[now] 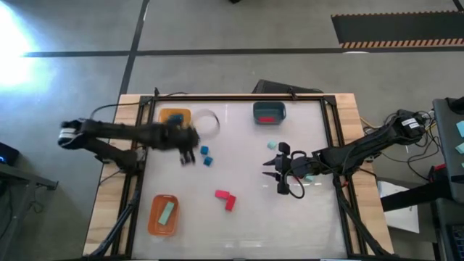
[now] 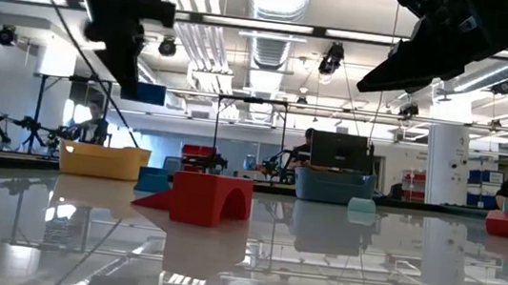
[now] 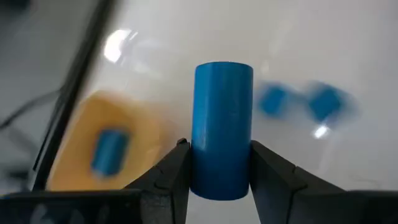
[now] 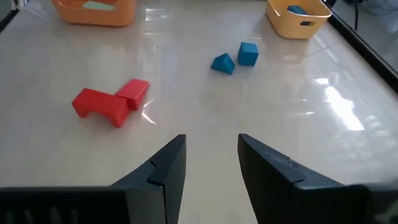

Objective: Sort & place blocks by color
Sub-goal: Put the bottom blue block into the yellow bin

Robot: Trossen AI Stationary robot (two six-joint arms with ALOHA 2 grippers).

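While the left gripper [image 3: 221, 180] pinches a blue cylinder [image 3: 222, 127], two blue blocks [image 3: 301, 102] lie near.

From above I see the left gripper [image 1: 187, 148] only as a motion smear near the yellow tray [image 1: 175, 116]. In its wrist view, the two blue blocks [image 3: 298, 102] blur; the cylinder's [image 3: 222, 129] base is hidden.

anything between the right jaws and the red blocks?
No. In the right wrist view, only bare tabletop lies between the right gripper and the red blocks; the high view agrees.
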